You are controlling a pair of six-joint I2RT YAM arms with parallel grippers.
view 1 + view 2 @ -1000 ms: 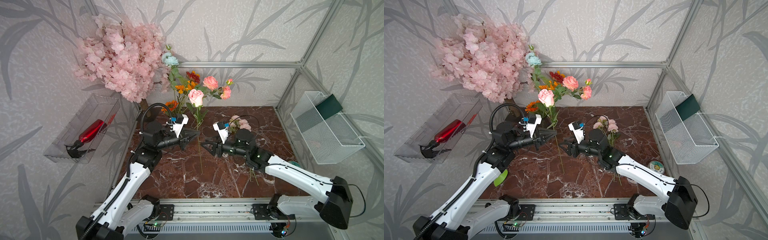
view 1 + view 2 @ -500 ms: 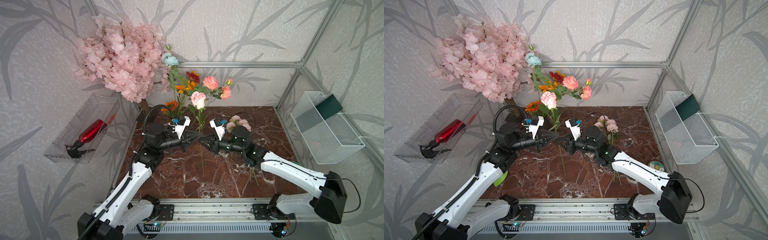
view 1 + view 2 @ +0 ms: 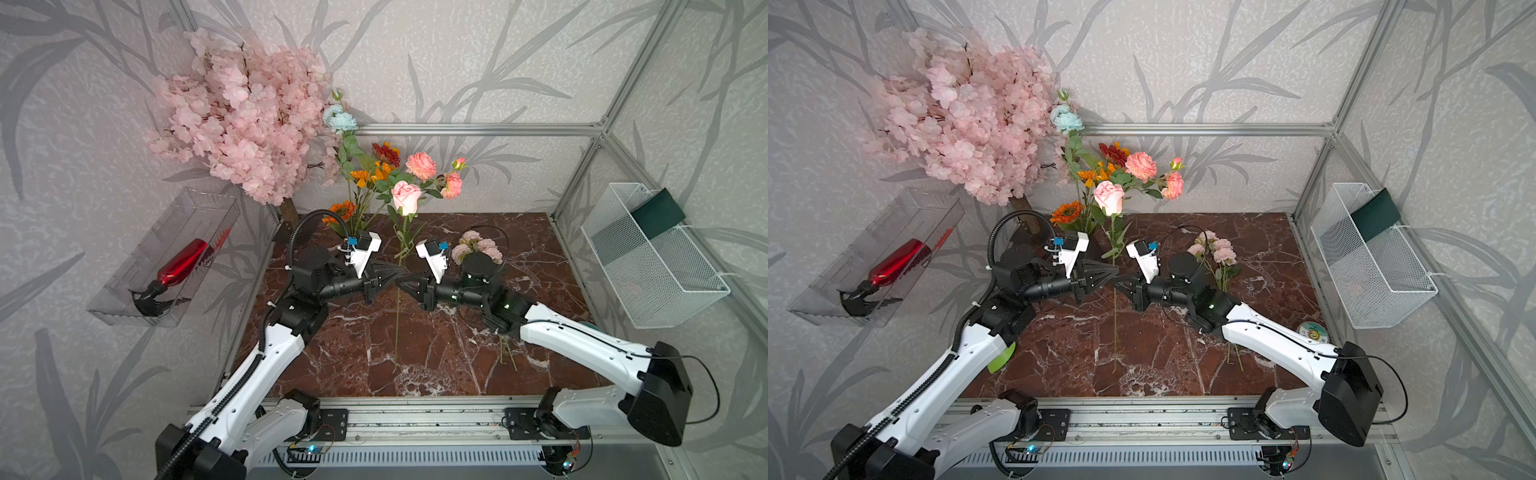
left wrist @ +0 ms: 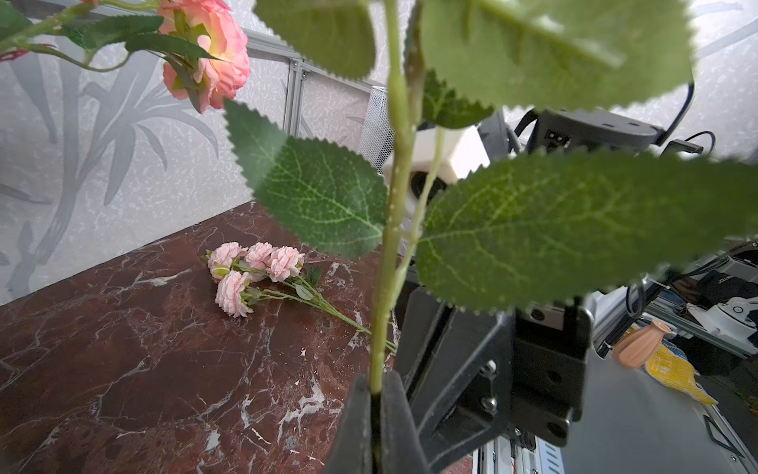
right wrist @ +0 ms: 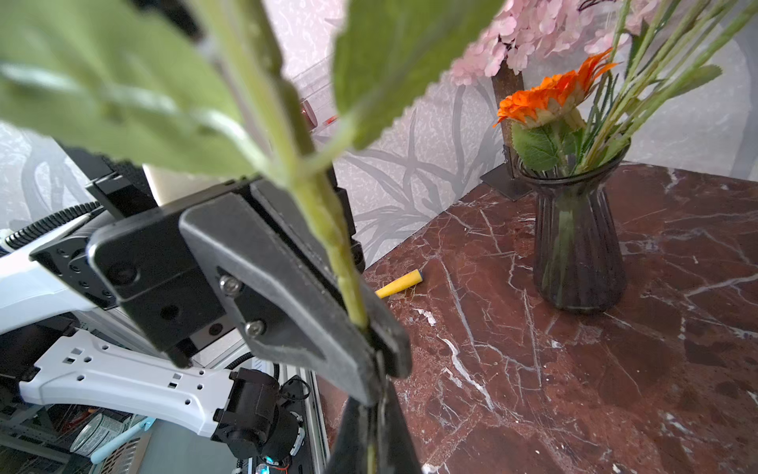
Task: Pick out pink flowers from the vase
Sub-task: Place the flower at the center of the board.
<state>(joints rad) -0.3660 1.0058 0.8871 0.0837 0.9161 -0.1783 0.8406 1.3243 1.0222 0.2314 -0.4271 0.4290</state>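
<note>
Swinging in from 3 o'clock, my right gripper (image 5: pixel 376 410) has pinched shut on the pink rose (image 3: pixel 406 198) by its stem, just below the left gripper (image 4: pixel 375 390), which clamps it too: a handover, I judge. The vase (image 5: pixel 574 246) stands at 11 o'clock; an already-picked pink bunch (image 3: pixel 476 249) lies at 1 o'clock.

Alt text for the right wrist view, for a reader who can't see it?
Two black hands pinch one leafy green stem close to the camera: the left hand from the side, the right hand just below it. Behind, a dark ribbed glass vase holding an orange flower stands on the red marble table.
</note>
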